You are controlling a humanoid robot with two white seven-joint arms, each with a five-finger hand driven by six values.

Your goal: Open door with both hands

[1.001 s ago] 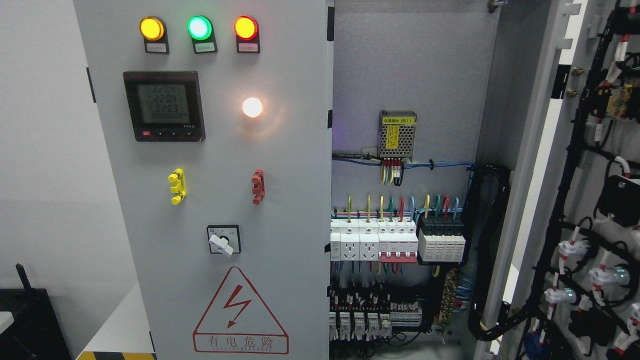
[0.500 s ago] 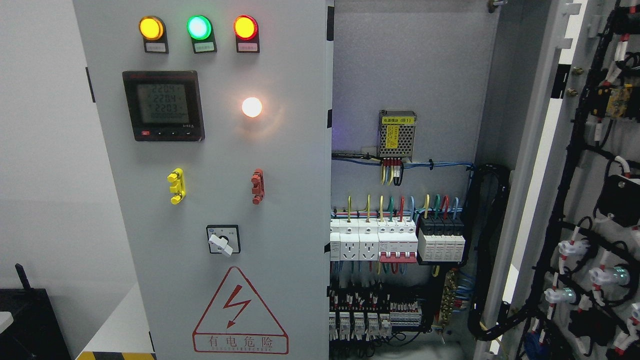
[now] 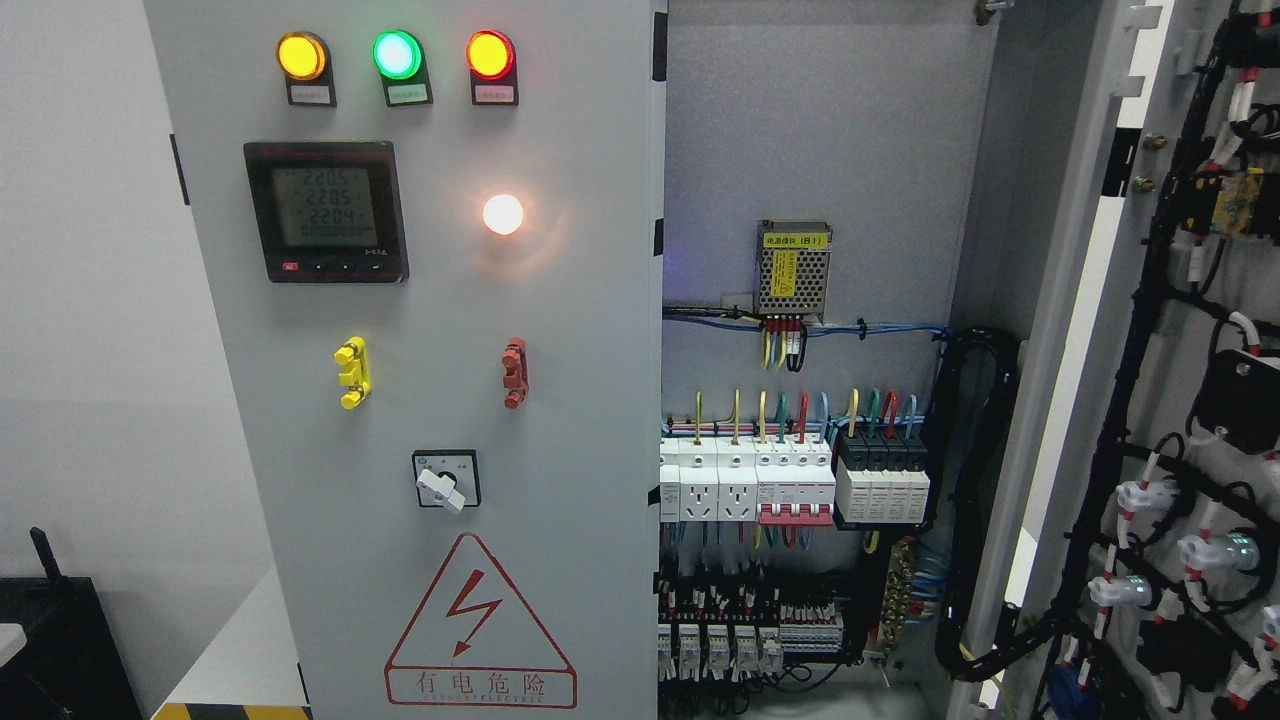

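Head view: the left door (image 3: 420,400) is seen closed, its three indicator lamps (image 3: 397,55) lit above the meter (image 3: 326,211). The right door (image 3: 1180,400) is swung open at the right edge, the breakers (image 3: 790,485) exposed. Neither robot hand is in view, so their state cannot be told

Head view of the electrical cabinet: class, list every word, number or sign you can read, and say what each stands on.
"有电危险", under a red lightning-bolt triangle: warning sign on the grey left cabinet door.
Digits, roughly "2205 / 2205 / 2204": black digital meter; blurred, so uncertain.
"(B1)" after unreadable characters: yellow label on the metal mesh power supply.
Tags under the three indicator lamps: too small to read.
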